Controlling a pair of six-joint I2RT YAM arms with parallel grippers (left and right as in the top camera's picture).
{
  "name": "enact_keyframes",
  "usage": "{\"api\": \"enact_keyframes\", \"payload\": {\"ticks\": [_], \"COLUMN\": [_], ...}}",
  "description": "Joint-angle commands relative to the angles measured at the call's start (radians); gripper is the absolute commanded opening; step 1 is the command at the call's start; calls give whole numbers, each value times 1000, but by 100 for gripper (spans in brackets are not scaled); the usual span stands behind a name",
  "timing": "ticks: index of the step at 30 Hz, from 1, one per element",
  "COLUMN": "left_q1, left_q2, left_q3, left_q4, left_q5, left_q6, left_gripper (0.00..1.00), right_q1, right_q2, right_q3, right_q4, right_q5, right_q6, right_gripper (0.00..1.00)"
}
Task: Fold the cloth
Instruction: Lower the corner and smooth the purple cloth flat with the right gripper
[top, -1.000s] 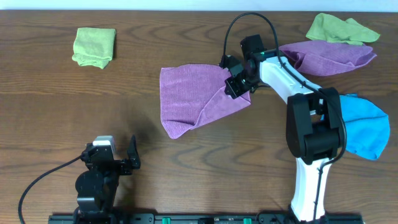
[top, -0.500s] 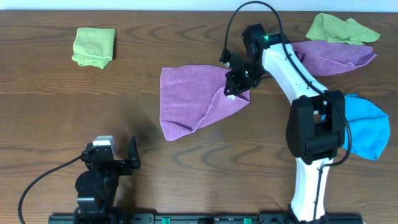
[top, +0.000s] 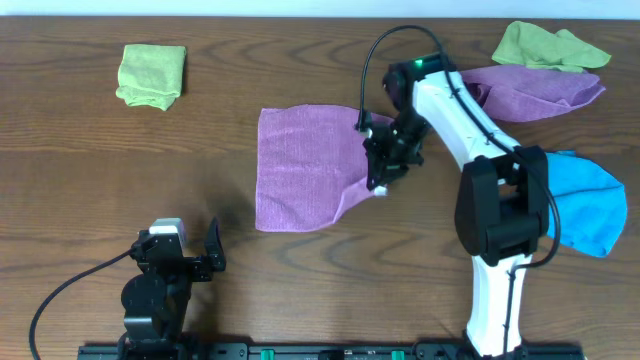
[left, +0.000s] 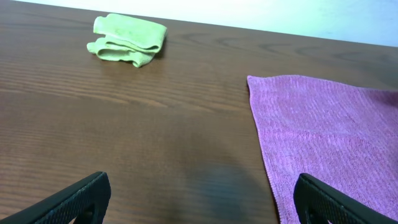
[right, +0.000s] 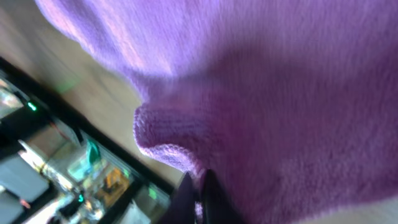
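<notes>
The magenta-purple cloth (top: 305, 165) lies spread on the table's middle, its right part lifted. My right gripper (top: 380, 180) is shut on the cloth's right edge, near its front corner, and holds it above the table. In the right wrist view the cloth (right: 261, 93) fills most of the frame, pinched between the closed fingers (right: 200, 198). My left gripper (top: 190, 255) is open and empty near the front left, well short of the cloth. In the left wrist view the cloth (left: 329, 137) lies ahead to the right of the fingers (left: 199, 199).
A folded lime-green cloth (top: 152, 74) lies at the back left, also in the left wrist view (left: 129, 40). At the back right lie a paler lilac cloth (top: 535, 92) and another green cloth (top: 545, 45). A blue cloth (top: 585, 205) lies at the right.
My right gripper has moved toward the front with the cloth's edge in it. The folded-over flap has been drawn out and the cloth lies flatter and squarer. The left arm has not moved.
</notes>
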Motion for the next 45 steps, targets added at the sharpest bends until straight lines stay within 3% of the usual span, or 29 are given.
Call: {"api": "enact_keyframes", "payload": {"ticks": [1, 3, 4, 8, 9, 10, 11, 12, 13, 32, 45], "left_q1": [2, 2, 2, 2, 2, 2, 2, 2, 2, 2, 2], "left_q2": [-6, -6, -6, -6, -6, -6, -6, -6, -6, -6, -6], "left_q3": [-21, -21, -21, -21, -21, -21, -21, -21, -21, -21, -21], "left_q4": [-7, -7, -7, -7, -7, -7, -7, -7, -7, -7, -7], "left_q5": [-18, -18, -18, -18, -18, -18, -18, -18, -18, -18, -18], "left_q6": [18, 18, 18, 18, 18, 18, 18, 18, 18, 18, 18], "left_gripper": [95, 95, 95, 96, 96, 95, 95, 95, 95, 95, 95], "right_q1": [42, 62, 71, 76, 71, 68, 63, 58, 55, 36, 25], "right_q2": [-1, -1, -1, -1, -1, -1, -1, -1, -1, 0, 43], "right_q3": [-8, -18, -18, -18, -18, -18, -18, -18, -18, -154, -154], "right_q4": [-55, -95, -101, -57, -32, -11, 22, 69, 111, 685, 817], "right_q5": [128, 156, 164, 169, 169, 169, 172, 180, 192, 491, 579], "right_q6": [98, 98, 98, 98, 98, 100, 102, 103, 106, 237, 240], "right_gripper": [34, 67, 73, 70, 75, 70, 50, 6, 2, 1, 1]}}
